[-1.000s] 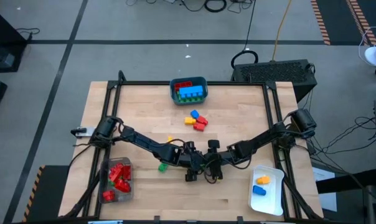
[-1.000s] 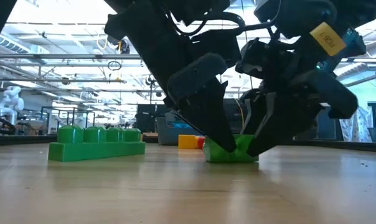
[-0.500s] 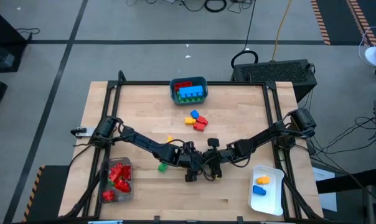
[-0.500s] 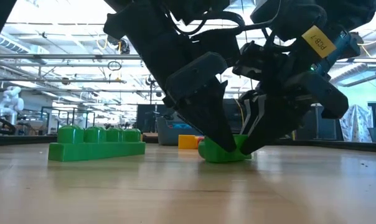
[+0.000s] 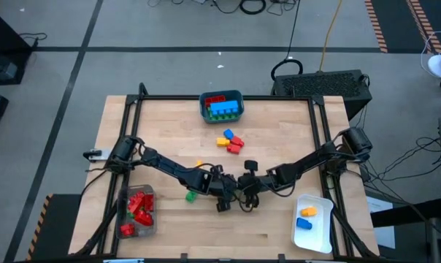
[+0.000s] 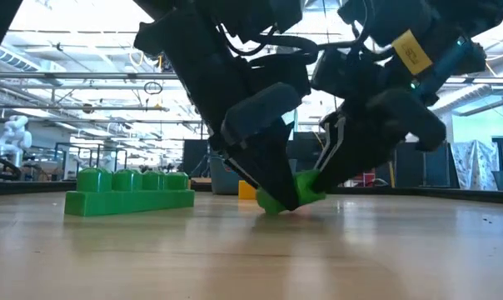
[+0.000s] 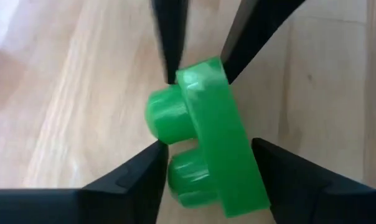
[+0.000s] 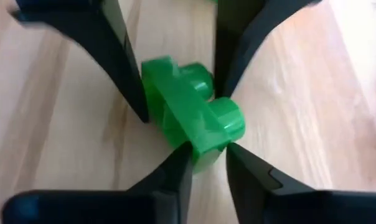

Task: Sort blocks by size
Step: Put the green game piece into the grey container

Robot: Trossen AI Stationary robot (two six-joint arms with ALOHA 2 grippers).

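Both arms reach inward and meet low over the wooden desk. The right hand pinches and the left hand is closing on the same small green block, tilted, with its lower edge at the desk. A long green block lies off to the left hand's outer side.
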